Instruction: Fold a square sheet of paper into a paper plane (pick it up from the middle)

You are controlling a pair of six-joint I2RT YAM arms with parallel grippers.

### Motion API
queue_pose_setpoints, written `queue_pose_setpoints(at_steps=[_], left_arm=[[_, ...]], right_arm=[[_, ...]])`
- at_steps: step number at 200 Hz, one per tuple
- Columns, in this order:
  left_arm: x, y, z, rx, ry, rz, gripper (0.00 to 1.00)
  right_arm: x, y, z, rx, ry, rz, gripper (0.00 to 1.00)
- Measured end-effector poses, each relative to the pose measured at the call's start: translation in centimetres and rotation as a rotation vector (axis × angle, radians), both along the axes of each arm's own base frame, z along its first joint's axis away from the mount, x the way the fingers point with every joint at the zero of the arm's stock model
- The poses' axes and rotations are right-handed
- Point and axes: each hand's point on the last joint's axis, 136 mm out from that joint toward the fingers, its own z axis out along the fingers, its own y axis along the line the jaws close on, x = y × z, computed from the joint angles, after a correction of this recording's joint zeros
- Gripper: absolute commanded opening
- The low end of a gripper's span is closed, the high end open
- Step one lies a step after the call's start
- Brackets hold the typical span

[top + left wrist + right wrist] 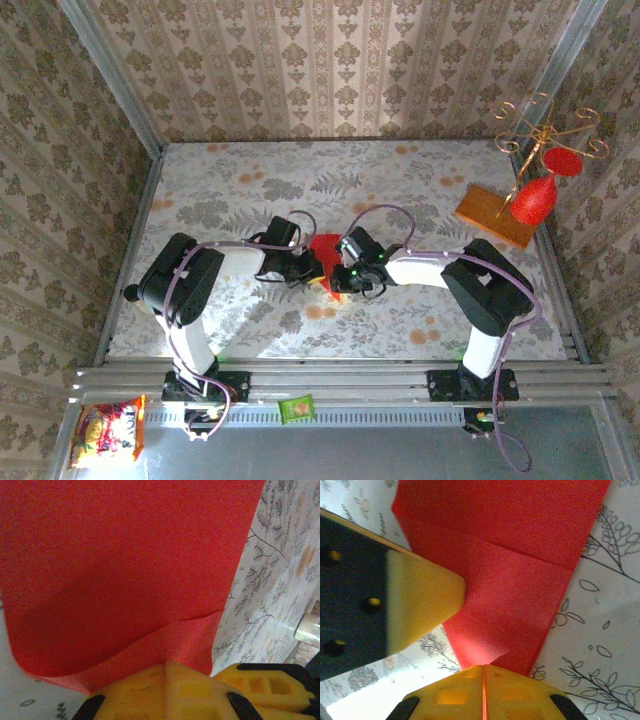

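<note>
Red paper, pinched from one side: the yellow fingers [145, 692] of the left gripper [167, 666] are closed on the near edge of the square sheet of paper [125, 570], where one layer overlaps another along a shallow crease. The right gripper [483, 672] is not yet clamped, with a thin red line of paper showing between its slightly open fingers [452, 697]. A yellow fingertip of the left gripper meets the sheet's edge just beside it. Seen from above, the two grippers come nose to nose over the middle of the floral-patterned table [400, 190], the sheet a small red shape between them; whether it lies flat or is lifted cannot be told. A wooden board [495, 215] with a red ornament [533, 200] stands well apart at the far right. The work appears to be mid-fold, with creases in and a pointed end already formed. The next move likely calls for one gripper to anchor the sheet while the other releases and carries a corner to the centre crease.
</note>
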Motion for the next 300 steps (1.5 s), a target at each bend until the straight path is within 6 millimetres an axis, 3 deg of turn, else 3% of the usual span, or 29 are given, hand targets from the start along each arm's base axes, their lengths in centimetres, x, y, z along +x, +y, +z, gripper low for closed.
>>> queue_pose_setpoints(at_steps=[77,112,162,241,300], left_arm=[[0.3,-0.2,1.7,0.012,-0.082,0.008,0.09],[-0.6,-0.7,1.3,0.013,-0.08,-0.015,0.08],[-0.4,-0.9,0.7,0.018,-0.088,-0.014,0.08],[0.3,-0.2,0.1,0.04,-0.083,0.019,0.07],[2.2,2.1,0.0,0.039,-0.07,0.082,0.07]], right_arm=[[0.4,0.2,-0.1,-0.003,0.031,-0.042,0.11],[0.5,0.3,-0.1,0.002,0.045,-0.064,0.11],[0.5,0.3,-0.2,0.001,0.062,-0.083,0.11],[0.5,0.0,-0.3,-0.014,0.061,-0.09,0.1],[0.6,-0.2,-0.4,-0.027,0.055,-0.097,0.1]])
